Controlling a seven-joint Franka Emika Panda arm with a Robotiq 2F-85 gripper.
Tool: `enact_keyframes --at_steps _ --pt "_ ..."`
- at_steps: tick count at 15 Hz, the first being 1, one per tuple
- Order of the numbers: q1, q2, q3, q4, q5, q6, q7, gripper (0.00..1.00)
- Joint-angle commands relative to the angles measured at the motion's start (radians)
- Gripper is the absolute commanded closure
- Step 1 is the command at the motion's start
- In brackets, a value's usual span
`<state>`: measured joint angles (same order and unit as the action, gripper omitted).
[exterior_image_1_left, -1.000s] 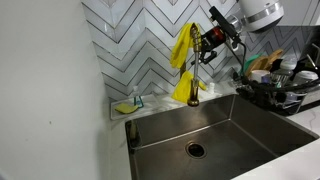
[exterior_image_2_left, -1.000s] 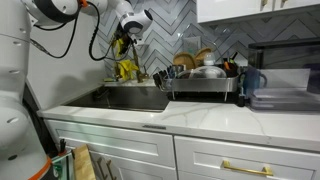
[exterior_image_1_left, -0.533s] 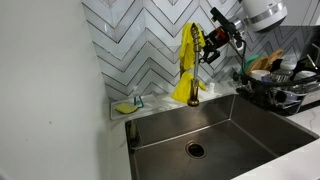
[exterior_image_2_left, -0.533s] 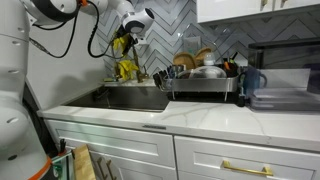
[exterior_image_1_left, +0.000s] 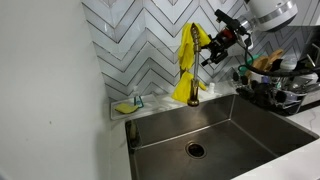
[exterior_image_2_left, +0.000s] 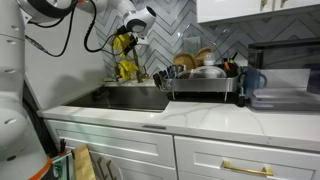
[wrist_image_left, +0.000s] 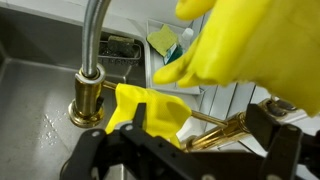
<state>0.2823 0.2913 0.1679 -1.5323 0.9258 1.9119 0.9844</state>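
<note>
Above the sink's (exterior_image_1_left: 240, 125) far edge, the gripper (exterior_image_1_left: 209, 46) hovers just right of the yellow glove (exterior_image_1_left: 187, 62) draped over the faucet (wrist_image_left: 92, 40), fingers apparently spread wide, clamping nothing.

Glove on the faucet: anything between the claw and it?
Nothing visible. In an exterior view the claw sits right beside the yellow glove, with no object in the gap. In the wrist view the glove hangs by the faucet, directly ahead of the open jaws; whether they touch, I cannot tell.
</note>
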Motion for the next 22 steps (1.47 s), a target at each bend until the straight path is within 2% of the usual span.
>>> enact_keyframes --at_steps 1,3,4,9,15,21,22 --pt "-0.017 -0.065 -0.002 -0.071 0.008 0.022 0.093 0.00" --pt "-0.027 -0.083 -0.003 -0.082 0.005 0.039 0.092 0.00" --pt "-0.025 -0.028 0.007 -0.016 -0.004 0.009 0.079 0.00" --pt "-0.034 -0.051 0.004 -0.036 -0.003 0.016 0.083 0.00" --pt "-0.048 -0.046 0.006 -0.003 0.003 0.021 -0.155 0.00" --pt "-0.064 -0.034 0.020 0.023 0.112 -0.006 -0.408 0.00" --pt "-0.048 -0.045 0.006 0.012 0.071 0.015 -0.327 0.00"
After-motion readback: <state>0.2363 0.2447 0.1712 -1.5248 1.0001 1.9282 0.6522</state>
